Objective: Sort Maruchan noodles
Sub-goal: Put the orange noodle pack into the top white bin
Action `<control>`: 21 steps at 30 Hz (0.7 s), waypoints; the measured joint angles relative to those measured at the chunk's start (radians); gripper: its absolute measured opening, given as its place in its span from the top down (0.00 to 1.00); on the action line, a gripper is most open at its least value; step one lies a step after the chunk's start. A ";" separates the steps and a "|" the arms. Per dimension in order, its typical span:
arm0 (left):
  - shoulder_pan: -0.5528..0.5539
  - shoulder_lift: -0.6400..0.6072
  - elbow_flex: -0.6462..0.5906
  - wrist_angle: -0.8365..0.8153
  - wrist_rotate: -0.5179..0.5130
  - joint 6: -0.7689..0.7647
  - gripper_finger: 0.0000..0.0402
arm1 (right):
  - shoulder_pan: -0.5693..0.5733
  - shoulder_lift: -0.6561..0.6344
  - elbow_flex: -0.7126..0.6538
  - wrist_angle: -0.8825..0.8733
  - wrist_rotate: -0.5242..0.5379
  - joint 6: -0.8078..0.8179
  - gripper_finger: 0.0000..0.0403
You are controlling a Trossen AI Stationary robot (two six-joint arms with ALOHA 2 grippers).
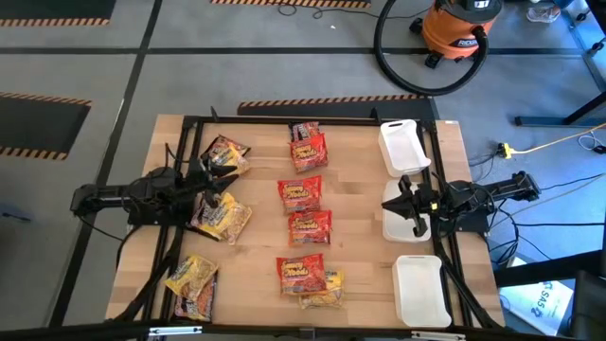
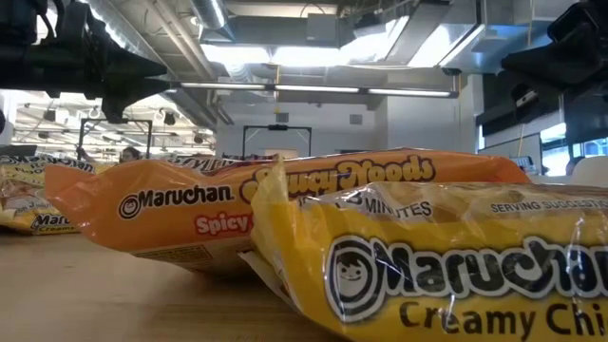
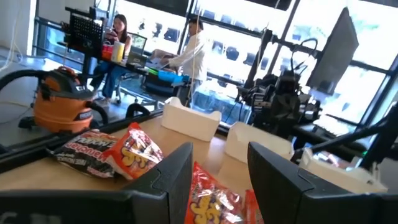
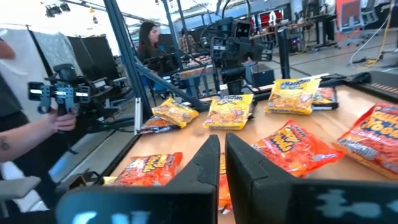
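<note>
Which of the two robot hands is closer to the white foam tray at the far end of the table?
The right. The right gripper hangs just short of the far white tray, on that side of the table. The left gripper is across the table, beyond the column of red noodle packets.

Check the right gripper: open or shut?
Shut. In the right wrist view the right gripper has its fingers nearly together with nothing between them, hovering in front of the red packets.

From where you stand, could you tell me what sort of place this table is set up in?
Probably a robotics lab or workshop: hazard-striped tape marks the concrete floor, an orange shop vacuum stands beyond the table, and people work at cluttered desks under exposed ceiling ducts.
</note>
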 joint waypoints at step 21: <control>0.000 0.212 0.000 0.245 0.033 -0.013 0.63 | -0.058 0.277 0.011 0.206 0.285 0.020 0.98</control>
